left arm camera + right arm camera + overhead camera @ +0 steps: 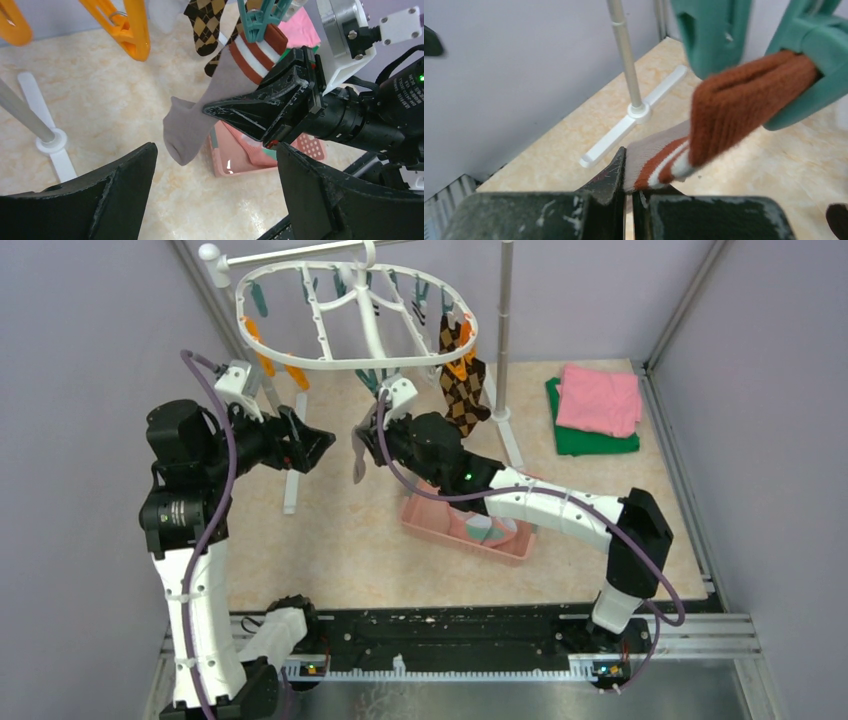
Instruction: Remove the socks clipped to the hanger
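Sock (187, 130), grey knit, rust-striped cuff (257, 52) in teal clip (257, 20), pinched by right pincer (628, 175); left pincer (215, 155) gapes.

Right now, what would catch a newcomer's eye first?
The right gripper is shut on a grey sock whose striped cuff hangs from a teal clip at the near rim of the hanger. The left gripper gapes open just left of it, and a diamond sock dangles from the hanger's right end.

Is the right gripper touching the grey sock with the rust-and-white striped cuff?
Touching. Right wrist view: the right gripper pinches the grey sock with rust-and-white striped cuff between its shut fingers.
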You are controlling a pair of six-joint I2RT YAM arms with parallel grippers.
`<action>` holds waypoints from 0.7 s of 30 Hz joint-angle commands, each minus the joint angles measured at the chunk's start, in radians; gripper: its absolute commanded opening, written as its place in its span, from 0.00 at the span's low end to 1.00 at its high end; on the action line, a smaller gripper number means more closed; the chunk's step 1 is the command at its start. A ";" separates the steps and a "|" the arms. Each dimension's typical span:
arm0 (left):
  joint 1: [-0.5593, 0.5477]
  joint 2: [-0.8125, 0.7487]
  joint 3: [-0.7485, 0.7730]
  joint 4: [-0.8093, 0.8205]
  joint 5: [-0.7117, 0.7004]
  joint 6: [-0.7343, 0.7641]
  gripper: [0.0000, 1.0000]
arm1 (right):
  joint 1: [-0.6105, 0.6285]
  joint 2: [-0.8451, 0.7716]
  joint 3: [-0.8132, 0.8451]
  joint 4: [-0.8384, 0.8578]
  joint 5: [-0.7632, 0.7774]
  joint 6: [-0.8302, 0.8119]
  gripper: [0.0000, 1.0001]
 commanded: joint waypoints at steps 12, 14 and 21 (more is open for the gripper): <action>-0.002 -0.035 -0.297 -0.012 0.188 0.380 0.94 | 0.008 0.038 0.162 -0.103 -0.196 0.171 0.00; -0.002 -0.028 -0.322 0.012 0.186 0.408 0.94 | 0.000 0.050 0.185 -0.107 -0.220 0.205 0.00; -0.002 -0.004 -0.365 0.106 0.166 0.453 0.92 | -0.013 0.106 0.315 -0.184 -0.286 0.283 0.00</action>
